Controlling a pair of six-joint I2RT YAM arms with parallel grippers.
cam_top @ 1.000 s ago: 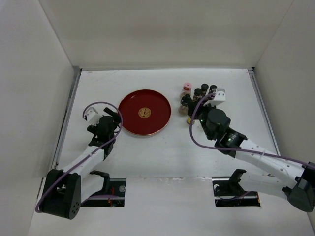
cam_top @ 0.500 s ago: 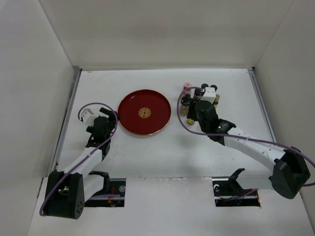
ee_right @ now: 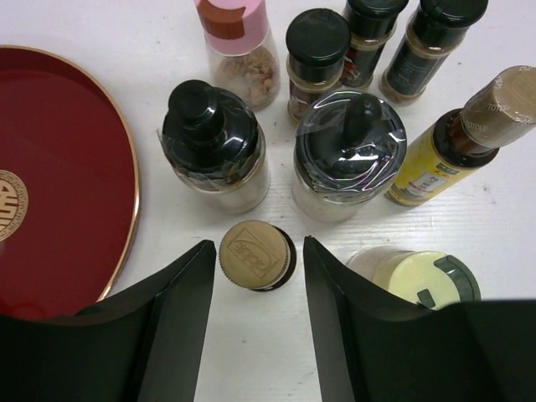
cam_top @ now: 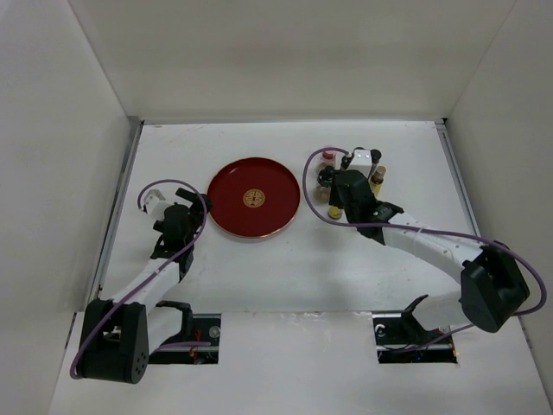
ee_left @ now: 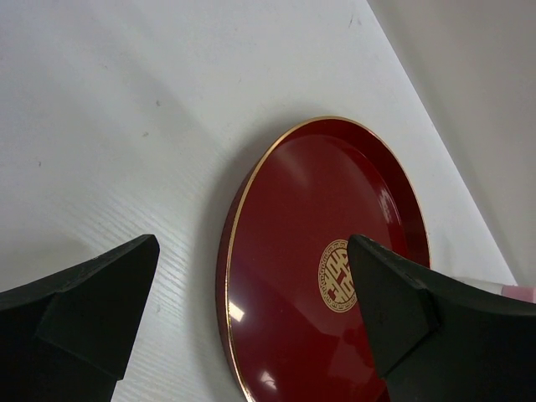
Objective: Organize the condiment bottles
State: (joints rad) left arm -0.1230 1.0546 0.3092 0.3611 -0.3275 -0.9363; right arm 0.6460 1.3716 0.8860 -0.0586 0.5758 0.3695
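Right fingers (ee_right: 167,335) straddle gold-capped bottle (ee_right: 255,255) (spread, not touching).

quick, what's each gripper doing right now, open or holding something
Left gripper: open, holding nothing.
Right gripper: open, a finger either side of the gold-capped bottle, not clamped on it.

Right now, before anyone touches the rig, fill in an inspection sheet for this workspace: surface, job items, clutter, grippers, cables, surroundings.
Surface: white table.
Job's things: nine condiment bottles clustered right of the red tray, none on it.
Clutter: nothing seen.
Grippers: right gripper open, fingers either side of the gold-capped bottle; left gripper open, near the tray's left rim.
Cables: a purple cable loops along each arm.
Surroundings: plain white walls on three sides.
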